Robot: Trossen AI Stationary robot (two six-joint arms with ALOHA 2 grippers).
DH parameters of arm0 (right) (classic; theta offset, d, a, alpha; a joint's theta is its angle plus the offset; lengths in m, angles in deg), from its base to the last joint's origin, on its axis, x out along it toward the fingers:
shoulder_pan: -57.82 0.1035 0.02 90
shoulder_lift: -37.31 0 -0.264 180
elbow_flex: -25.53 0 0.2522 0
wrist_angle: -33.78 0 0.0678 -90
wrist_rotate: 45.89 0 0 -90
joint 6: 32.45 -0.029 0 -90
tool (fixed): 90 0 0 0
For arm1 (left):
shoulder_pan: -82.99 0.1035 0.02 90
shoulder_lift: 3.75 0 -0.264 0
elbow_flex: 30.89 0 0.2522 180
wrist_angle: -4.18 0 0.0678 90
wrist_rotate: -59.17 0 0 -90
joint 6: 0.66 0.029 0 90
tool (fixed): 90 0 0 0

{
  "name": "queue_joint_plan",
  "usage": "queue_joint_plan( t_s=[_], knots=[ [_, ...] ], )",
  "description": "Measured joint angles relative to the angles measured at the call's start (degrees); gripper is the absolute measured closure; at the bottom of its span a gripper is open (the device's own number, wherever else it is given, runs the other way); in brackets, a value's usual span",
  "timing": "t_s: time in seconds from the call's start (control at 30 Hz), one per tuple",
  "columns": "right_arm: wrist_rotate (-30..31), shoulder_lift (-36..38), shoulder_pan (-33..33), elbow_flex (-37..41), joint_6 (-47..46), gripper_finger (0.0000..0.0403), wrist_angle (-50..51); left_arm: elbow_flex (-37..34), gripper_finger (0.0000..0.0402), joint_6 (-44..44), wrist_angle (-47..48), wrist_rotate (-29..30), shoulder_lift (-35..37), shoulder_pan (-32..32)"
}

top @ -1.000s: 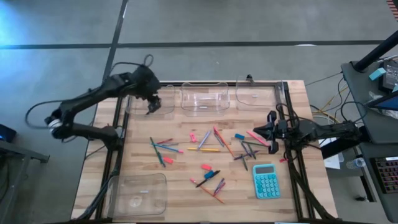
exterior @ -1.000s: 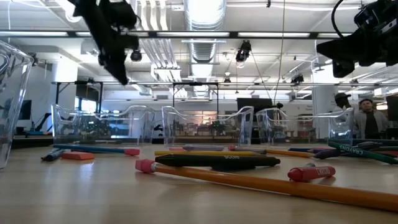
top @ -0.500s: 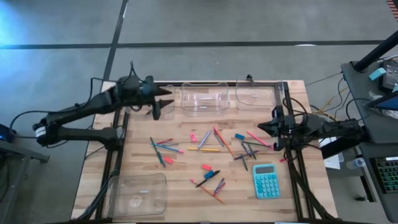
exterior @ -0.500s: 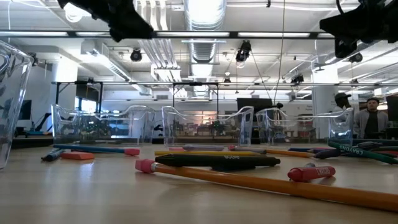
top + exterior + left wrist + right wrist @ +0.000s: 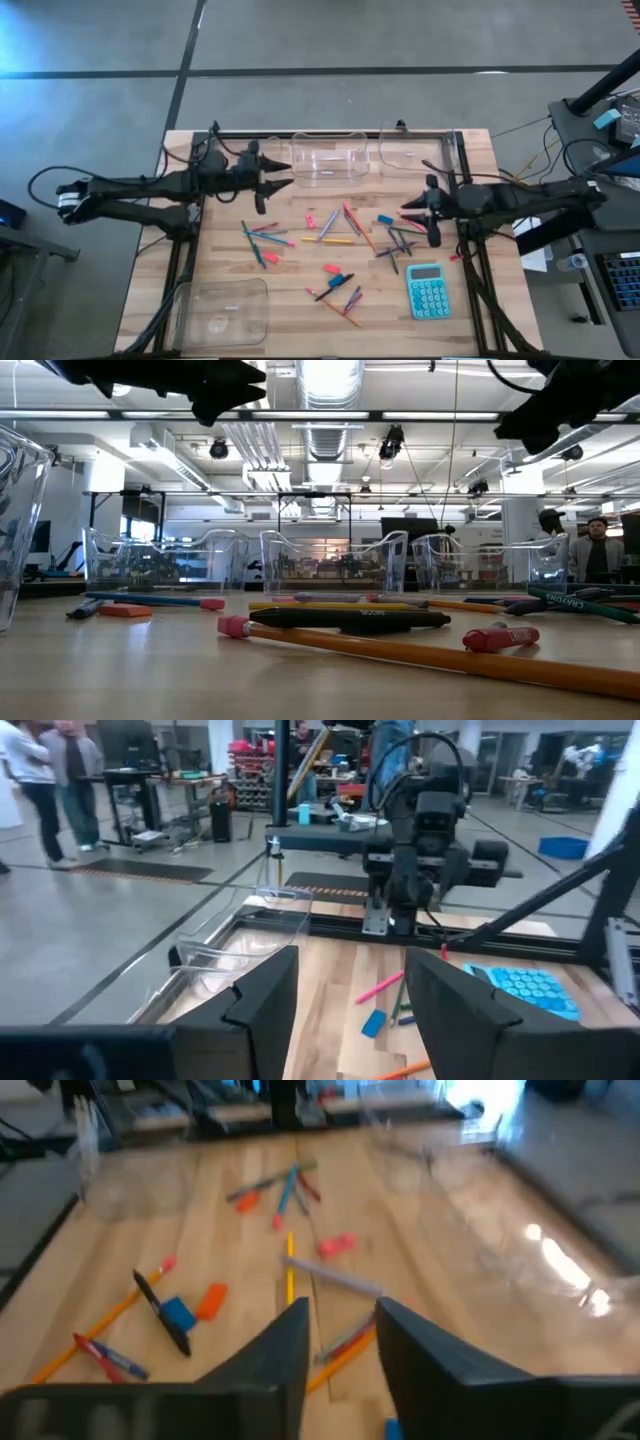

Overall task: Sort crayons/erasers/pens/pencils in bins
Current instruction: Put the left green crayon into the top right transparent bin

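The left tool (image 5: 272, 172) hangs over the bench (image 5: 290, 310) near its far left part, its fingers spread apart and holding nothing. The right tool (image 5: 432, 210) hangs over the right edge of the scattered pile; its fingers stand a little apart and nothing is between them. Pens, pencils (image 5: 328, 240), crayons and erasers (image 5: 332, 268) lie mixed in the middle of the bench, beside a teal calculator (image 5: 428, 291). Three clear bins (image 5: 327, 160) stand along the far edge, and one more (image 5: 222, 312) at the near left corner.

Calculator (image 5: 428, 291) right of pens (image 5: 334, 287)
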Motion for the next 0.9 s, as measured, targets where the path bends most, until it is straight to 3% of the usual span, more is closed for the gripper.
queue_joint_plan(
  t_s=[0.17,0.3,0.53,0.9],
  knots=[
    [-0.03,-6.91,0.0,-2.98,-7.24,0.0223,4.67,-0.83,0.0231,-0.02,-0.09,4.85,-1.02,-2.4],
    [-2.37,-11.26,0.01,-4.24,-12.77,0.0203,8.28,-0.83,0.0231,0.0,-1.24,5.82,-2.73,-3.12],
    [-8.62,-16.05,0.44,-6.79,-20.97,0.02,11.12,-0.75,0.0231,0.19,-2.92,5.83,-6.86,-3.18],
    [-8.62,-21.3,6.85,-7.63,-31.19,0.02,10.53,0.41,0.0231,1.08,-3.55,5.66,-6.85,-3.36]
  ],
)
